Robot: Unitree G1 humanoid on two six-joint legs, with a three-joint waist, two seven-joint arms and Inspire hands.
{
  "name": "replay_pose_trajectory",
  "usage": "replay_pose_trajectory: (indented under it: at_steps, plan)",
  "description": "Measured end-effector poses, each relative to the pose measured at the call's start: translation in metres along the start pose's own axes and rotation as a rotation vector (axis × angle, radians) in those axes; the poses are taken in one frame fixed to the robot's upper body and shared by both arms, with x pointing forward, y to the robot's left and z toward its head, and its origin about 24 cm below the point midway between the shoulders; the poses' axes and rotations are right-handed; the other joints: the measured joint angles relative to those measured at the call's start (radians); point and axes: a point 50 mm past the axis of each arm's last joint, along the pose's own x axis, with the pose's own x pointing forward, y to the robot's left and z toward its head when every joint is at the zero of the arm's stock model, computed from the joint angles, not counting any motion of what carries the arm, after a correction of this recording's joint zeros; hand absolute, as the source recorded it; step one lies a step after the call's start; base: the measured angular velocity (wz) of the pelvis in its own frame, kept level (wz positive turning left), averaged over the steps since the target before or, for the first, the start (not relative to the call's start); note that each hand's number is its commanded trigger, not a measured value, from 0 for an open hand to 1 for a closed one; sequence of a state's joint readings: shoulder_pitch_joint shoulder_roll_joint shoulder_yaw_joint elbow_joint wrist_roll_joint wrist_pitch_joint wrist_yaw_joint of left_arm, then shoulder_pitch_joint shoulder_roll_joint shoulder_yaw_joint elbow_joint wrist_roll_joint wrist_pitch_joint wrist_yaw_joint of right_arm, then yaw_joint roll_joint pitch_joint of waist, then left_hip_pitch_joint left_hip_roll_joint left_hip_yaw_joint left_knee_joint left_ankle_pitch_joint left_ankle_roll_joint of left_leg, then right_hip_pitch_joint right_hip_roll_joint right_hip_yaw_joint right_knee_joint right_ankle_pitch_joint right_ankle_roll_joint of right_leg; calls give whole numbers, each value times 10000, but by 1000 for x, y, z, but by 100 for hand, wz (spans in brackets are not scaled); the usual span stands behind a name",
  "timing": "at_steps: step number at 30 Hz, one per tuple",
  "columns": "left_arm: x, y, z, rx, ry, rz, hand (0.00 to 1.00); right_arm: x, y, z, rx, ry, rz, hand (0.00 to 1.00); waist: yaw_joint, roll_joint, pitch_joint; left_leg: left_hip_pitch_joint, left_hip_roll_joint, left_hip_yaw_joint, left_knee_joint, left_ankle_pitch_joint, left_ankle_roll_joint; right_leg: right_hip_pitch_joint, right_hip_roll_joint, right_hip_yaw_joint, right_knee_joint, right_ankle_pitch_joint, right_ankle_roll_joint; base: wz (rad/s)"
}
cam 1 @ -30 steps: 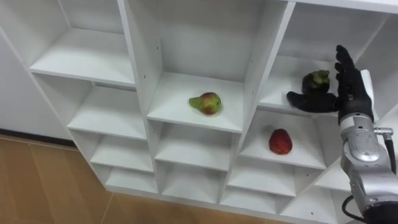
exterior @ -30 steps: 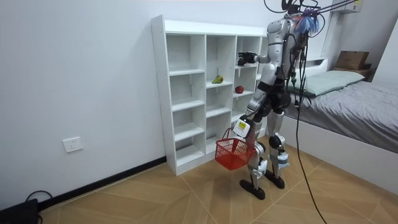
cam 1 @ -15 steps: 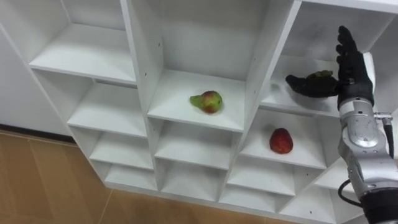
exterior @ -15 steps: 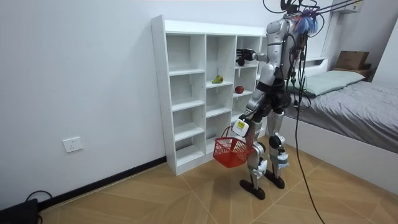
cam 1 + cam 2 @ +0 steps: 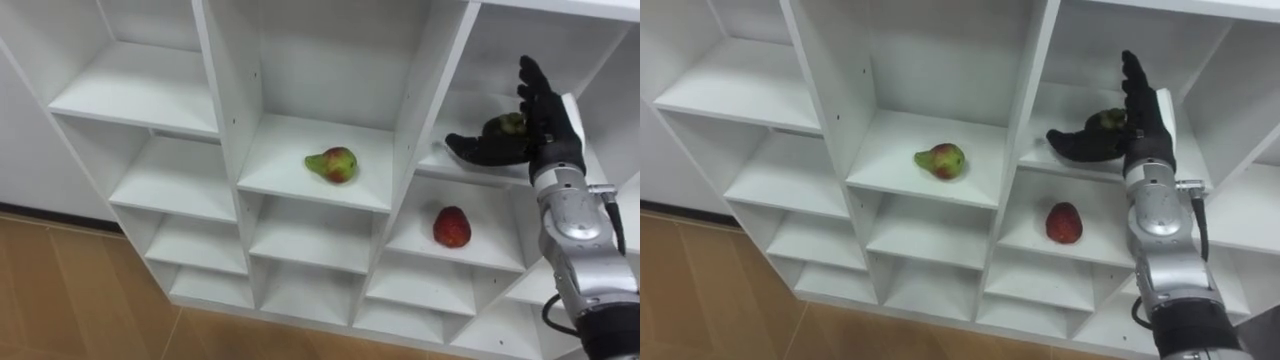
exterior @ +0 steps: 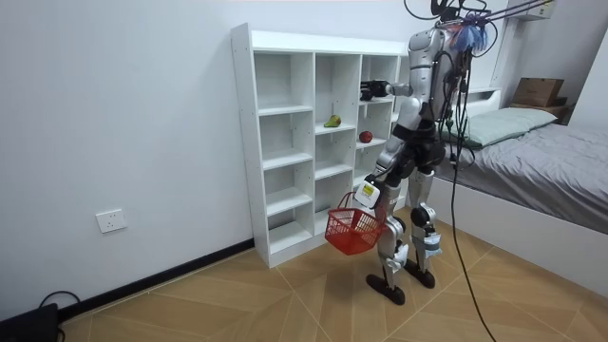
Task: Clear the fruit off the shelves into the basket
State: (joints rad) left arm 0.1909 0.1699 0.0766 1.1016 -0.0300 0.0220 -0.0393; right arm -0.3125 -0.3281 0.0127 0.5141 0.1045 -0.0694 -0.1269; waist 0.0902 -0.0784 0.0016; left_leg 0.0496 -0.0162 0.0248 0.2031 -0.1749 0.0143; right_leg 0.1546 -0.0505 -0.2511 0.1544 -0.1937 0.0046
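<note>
The right hand [image 5: 548, 135] has slid left in the upper right compartment of the white shelf unit [image 5: 228, 100], fingers wide around the dark green fruit [image 5: 506, 124] resting there, cupped but ungrasped; the red basket [image 6: 351, 231] hangs at the left hand [image 6: 369, 195], grip unreadable.

**Silver Limbs, Black Fingers**

From where I stand, the humanoid is silver-grey with darker joints at its waist, knees and feet. Dark cables and straps run up from its shoulders. The right hand [image 5: 540, 135] has black fingers and a white back plate above a silver forearm with a thin black cable. The left hand [image 6: 369, 196] bears a white tag.
</note>
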Motion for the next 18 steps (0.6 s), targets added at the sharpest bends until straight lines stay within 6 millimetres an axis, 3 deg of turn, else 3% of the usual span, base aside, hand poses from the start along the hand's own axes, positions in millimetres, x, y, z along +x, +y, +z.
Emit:
replay_pose_trajectory:
  at_steps: [7,18]
  plan:
    - [0,0,-1,-1,21,4,100,0,1,0,-377,19,102,0,-12,50,30,10,2,-10,5,0,0,14,6,-3,-4,4,-5,0]
    - [0,0,-1,-11,27,8,100,0,0,0,-664,-14,86,0,-27,99,7,-14,4,-15,8,0,0,-6,5,-16,-4,4,-6,0]
